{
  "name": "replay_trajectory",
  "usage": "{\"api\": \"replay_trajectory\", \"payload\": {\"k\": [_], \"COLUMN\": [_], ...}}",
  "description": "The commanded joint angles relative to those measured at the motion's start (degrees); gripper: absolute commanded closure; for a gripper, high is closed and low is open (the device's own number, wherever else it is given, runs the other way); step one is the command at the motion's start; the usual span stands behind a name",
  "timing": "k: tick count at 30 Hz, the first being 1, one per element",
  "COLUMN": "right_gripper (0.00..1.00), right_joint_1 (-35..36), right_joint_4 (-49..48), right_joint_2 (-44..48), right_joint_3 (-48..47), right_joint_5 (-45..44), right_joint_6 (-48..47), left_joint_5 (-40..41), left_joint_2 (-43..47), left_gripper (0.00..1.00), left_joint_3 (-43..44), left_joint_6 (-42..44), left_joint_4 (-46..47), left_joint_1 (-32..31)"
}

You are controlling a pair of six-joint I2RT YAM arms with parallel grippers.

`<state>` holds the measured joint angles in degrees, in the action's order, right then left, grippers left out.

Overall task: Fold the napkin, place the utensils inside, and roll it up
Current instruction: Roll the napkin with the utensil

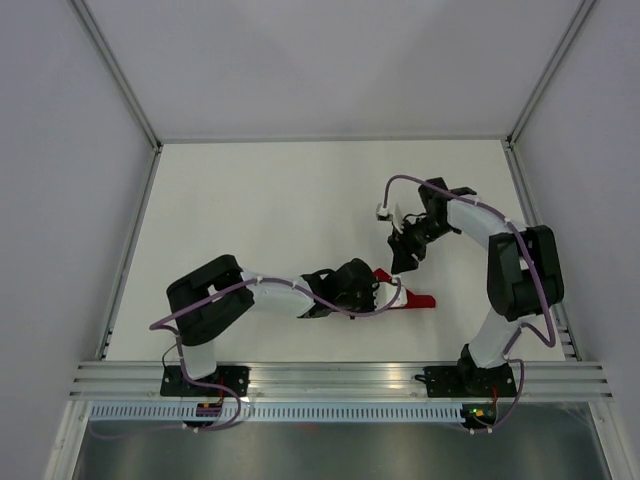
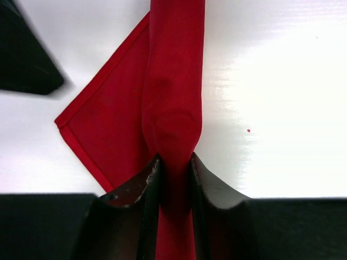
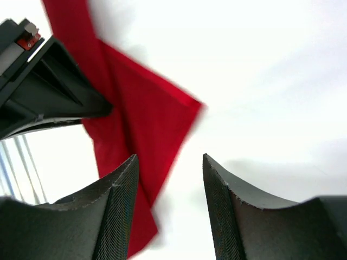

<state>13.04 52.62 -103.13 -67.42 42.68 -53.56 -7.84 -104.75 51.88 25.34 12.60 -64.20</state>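
The red napkin (image 1: 418,299) lies near the table's middle front as a narrow roll with a loose flap. In the left wrist view the roll (image 2: 173,81) runs straight up from my left gripper (image 2: 174,157), which is shut on its middle, and the flat flap (image 2: 103,130) spreads to the left. My left gripper (image 1: 388,295) sits low at the roll's middle. A little behind the napkin hovers my right gripper (image 1: 405,258). It stands open (image 3: 169,157) with nothing between its fingers, and the napkin (image 3: 141,119) lies beyond them. The utensils are hidden.
White tabletop (image 1: 270,210) is bounded by grey walls and an aluminium rail (image 1: 330,378) along the near edge. The left gripper's black body (image 3: 43,92) shows at the upper left of the right wrist view. A dark part (image 2: 27,59) sits at the upper left of the left wrist view.
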Motion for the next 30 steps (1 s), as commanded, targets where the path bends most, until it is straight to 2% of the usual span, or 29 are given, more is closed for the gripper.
{"api": "replay_trajectory", "payload": {"k": [1,6,11,15,18,24,30], "right_gripper": [0.43,0.42,0.37,0.33,0.33,0.32,0.31], "right_joint_1": [-4.5,-10.84,-11.02,-10.23,-6.02,8.55,15.43], "right_joint_4": [-6.55,-15.77,-20.27,-19.84,-21.94,-35.12,-41.19], "right_joint_2": [7.58,20.65,35.68,41.43,42.93,46.18,41.44], "right_joint_3": [0.26,7.99,19.75,25.57,29.53,39.2,40.96], "right_joint_5": [2.15,2.85,3.2,3.73,-0.21,-12.25,-17.97], "right_joint_6": [4.15,7.15,3.92,-0.3,-0.41,4.6,5.4], "left_joint_5": [-8.4,-16.06,-24.85,-30.83,-35.92,-41.37,-43.75], "left_joint_2": [-3.26,-5.9,-9.42,-12.84,-15.83,-21.63,-24.1], "left_gripper": [0.98,0.98,0.98,0.98,0.98,0.98,0.98], "left_joint_3": [1.82,7.25,12.09,16.05,19.22,24.76,27.49], "left_joint_6": [-6.79,-10.74,-13.48,-15.84,-16.73,-18.31,-19.01], "left_joint_4": [-11.45,-18.65,-24.11,-27.8,-30.87,-36.06,-37.91], "left_joint_1": [2.84,7.24,11.82,14.98,16.3,17.8,18.41]}}
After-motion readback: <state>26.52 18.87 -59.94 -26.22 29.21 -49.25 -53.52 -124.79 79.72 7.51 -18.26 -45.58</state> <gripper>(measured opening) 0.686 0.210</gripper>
